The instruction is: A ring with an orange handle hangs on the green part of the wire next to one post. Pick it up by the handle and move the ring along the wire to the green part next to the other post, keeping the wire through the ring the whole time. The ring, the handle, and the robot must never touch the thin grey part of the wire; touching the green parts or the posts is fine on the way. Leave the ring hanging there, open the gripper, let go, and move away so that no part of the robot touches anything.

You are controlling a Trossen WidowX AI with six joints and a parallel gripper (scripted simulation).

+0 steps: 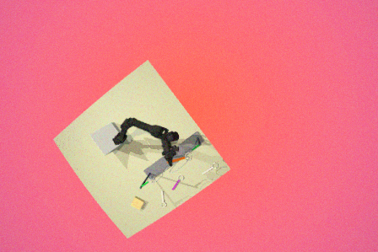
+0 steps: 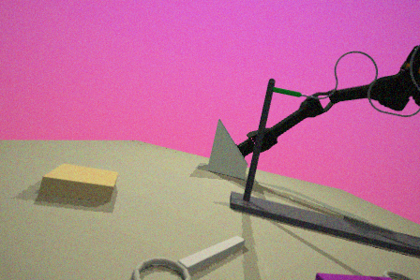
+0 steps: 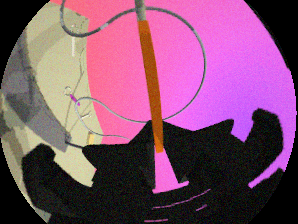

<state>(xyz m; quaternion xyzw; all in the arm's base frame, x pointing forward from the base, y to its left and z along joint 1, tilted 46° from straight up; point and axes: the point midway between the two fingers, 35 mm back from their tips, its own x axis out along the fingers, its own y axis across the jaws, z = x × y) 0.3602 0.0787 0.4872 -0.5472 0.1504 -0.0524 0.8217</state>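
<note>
My gripper (image 1: 170, 163) (image 3: 153, 121) is shut on the orange handle (image 1: 179, 159) (image 3: 151, 75), raised above the grey base bar (image 1: 158, 166) (image 2: 328, 226). The ring (image 1: 188, 157) is at the handle's far end, a little short of the right green part (image 1: 196, 147) in the top view; it is cut off at the top of the wrist view. Whether the wire runs through it or touches it is too small to tell. The other green part (image 1: 144, 184) (image 2: 287, 92) is beside its post (image 2: 259, 139). The grey wire (image 2: 355, 51) (image 3: 204, 62) bends in loops.
A purple-handled ring (image 1: 175, 184) and two white-handled rings, one (image 1: 163, 197) (image 2: 213, 253) nearer the yellow block (image 1: 137, 203) (image 2: 80, 185) and one (image 1: 209, 168) farther right, lie on the table. A pale grey panel (image 1: 105, 138) (image 2: 224, 153) is by the arm's base.
</note>
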